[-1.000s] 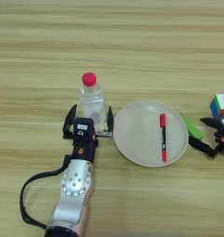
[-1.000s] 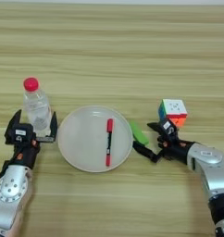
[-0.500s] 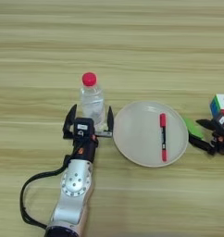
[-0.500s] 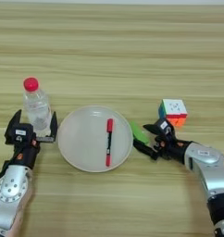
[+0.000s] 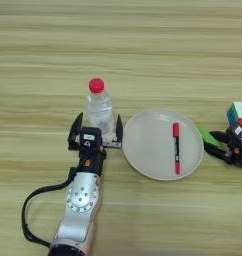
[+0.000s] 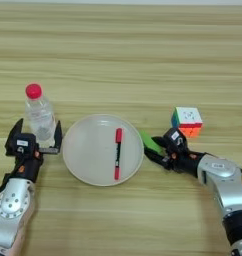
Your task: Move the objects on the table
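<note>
A clear bottle (image 5: 99,109) with a red cap stands upright on the table (image 5: 121,45), left of the white plate (image 5: 145,145). My left gripper (image 5: 97,132) is open, with one finger on each side of the bottle's base. A red pen (image 5: 176,148) lies on the right part of the plate. The green block (image 6: 149,141) lies on the table against the plate's right rim. My right gripper (image 6: 155,149) reaches in from the right and is shut on the block's near end.
A multicoloured puzzle cube (image 6: 188,121) sits just behind my right gripper. A black cable (image 5: 30,205) loops beside my left forearm. The far half of the table is bare wood.
My right gripper's fingers have drawn together on the end of the green block. The left gripper, bottle, plate and pen have not moved.
</note>
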You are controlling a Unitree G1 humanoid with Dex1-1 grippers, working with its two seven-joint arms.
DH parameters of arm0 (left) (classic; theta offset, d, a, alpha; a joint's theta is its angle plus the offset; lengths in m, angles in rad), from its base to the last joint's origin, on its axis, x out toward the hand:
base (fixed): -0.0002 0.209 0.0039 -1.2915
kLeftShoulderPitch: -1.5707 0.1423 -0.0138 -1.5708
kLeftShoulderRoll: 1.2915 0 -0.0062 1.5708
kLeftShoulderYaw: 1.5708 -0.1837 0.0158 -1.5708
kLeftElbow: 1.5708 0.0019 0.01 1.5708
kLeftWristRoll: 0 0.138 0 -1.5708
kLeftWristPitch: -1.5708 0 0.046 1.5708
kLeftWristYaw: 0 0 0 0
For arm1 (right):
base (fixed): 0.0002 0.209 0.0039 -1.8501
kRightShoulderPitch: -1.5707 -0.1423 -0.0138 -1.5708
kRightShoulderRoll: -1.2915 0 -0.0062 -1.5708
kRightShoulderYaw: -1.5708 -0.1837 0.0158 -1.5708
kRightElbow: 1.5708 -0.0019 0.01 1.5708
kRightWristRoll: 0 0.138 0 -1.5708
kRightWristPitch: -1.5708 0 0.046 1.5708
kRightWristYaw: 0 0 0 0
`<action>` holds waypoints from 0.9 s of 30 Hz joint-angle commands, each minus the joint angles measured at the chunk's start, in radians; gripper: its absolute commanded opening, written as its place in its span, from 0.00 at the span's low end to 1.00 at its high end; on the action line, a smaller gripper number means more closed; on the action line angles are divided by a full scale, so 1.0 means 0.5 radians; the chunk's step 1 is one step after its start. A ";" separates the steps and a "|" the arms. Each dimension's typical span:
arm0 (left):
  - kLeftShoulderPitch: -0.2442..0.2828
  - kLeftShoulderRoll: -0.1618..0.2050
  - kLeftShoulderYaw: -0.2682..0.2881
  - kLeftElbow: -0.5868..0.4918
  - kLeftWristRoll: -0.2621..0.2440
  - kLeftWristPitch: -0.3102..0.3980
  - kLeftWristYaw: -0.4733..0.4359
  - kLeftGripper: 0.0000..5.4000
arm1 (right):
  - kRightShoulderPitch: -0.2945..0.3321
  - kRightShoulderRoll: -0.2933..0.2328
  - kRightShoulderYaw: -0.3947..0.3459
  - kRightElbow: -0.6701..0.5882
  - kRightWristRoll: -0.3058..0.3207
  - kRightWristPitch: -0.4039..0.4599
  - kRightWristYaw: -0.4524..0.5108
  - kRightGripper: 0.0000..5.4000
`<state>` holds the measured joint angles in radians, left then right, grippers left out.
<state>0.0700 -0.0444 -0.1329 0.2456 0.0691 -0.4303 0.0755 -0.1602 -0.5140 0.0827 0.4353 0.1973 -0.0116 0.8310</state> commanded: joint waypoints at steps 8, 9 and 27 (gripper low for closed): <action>0.010 -0.057 -0.013 -0.012 0.001 -0.002 0.005 1.00 | 0.097 -0.018 0.066 0.084 -0.152 0.131 -0.126 0.26; 0.010 -0.057 -0.013 -0.013 0.001 -0.002 0.005 1.00 | 0.097 -0.019 0.066 0.083 -0.151 0.132 -0.130 0.26; 0.002 -0.062 -0.017 -0.003 0.005 0.000 0.009 1.00 | 0.095 0.027 -0.058 -0.254 -0.037 0.244 -0.326 0.26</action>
<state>0.0697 -0.0444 -0.1342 0.2457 0.0692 -0.4304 0.0757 -0.1378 -0.5044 0.0619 0.3253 0.1890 0.0711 0.6784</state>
